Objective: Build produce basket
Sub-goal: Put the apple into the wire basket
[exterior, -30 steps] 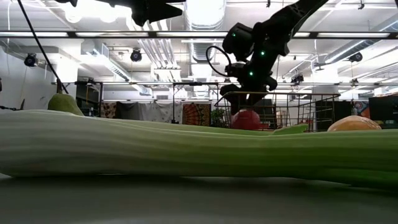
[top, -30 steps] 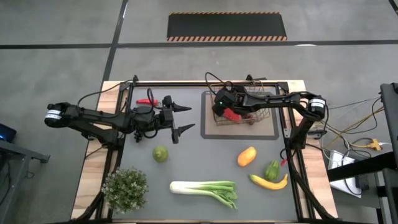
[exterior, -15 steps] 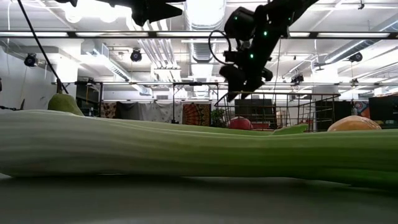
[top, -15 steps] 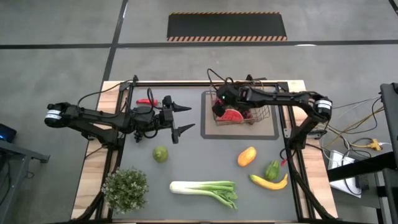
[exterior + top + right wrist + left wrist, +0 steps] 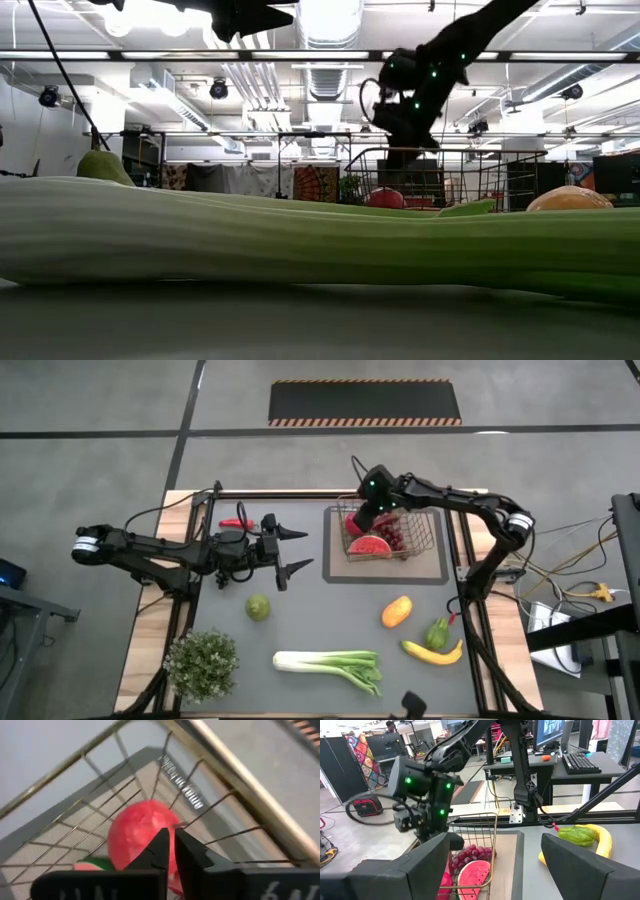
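On the table [image 5: 320, 615], the right hand [image 5: 364, 512] hovers pressed together over the basket [image 5: 425, 538]; the left hand [image 5: 293, 550] waits spread.

Grey concrete floor [image 5: 90, 400] with seam lines, and a black mat with hazard-striped edges [image 5: 365, 402] beyond the worktop. The ceiling has exposed ducts [image 5: 325, 25] and bright strip lights [image 5: 150, 15] (industrial look). A desk with a keyboard [image 5: 579, 762] stands behind, with patterned hangings [image 5: 357, 745] and dark partition panels [image 5: 335, 772] off to one side.
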Robot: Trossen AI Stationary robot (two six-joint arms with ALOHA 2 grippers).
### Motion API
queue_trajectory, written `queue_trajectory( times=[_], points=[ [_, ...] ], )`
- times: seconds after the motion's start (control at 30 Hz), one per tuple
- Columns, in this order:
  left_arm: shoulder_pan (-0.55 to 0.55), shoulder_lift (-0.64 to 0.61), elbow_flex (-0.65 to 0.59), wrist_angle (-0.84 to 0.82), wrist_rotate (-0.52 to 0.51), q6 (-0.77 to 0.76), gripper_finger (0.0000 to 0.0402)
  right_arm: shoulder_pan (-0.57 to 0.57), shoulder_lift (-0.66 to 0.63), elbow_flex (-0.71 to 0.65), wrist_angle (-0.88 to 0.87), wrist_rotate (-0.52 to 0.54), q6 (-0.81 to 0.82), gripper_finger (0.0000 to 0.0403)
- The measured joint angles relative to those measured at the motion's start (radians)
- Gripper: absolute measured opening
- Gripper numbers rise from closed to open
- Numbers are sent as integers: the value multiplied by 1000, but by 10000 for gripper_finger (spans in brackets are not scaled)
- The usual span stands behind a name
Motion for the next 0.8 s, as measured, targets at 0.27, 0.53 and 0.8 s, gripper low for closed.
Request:
queue_trajectory(
  times=[0.27,0.53,0.8],
  points=[
    [0,0,0,0,0,1,299,-1,47,-4,11,-3,-27,9],
    [0,0,0,-1,0,8,299,43,33,-4,-33,-11,-27,9],
    [0,0,-2,-2,0,27,299,102,28,-4,-48,-9,-7,9]
  ],
)
